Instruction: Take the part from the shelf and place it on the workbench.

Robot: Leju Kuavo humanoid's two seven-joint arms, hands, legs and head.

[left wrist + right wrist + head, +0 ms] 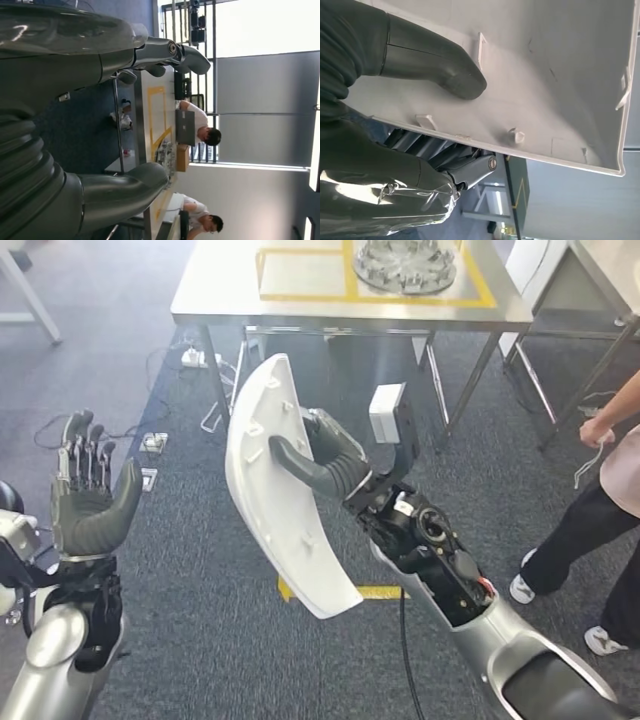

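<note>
The white part (283,490), a thin curved shell with moulded ribs and clips, looks light and stiff but smooth. The right robot hand (321,462) clamps it mid-span, thumb (444,70) pressed inside and fingers behind, a hold I judge sound. The tabletop (226,285) lies ahead beyond open carpet; its near edge, the round casting (407,265) and a person (604,500) to the right need watching, while the left robot hand (87,495) hangs spread and empty.

Left robot hand (84,495) raised, fingers upright and apart (holding nothing); right robot hand (324,462) grips the part (279,490).
</note>
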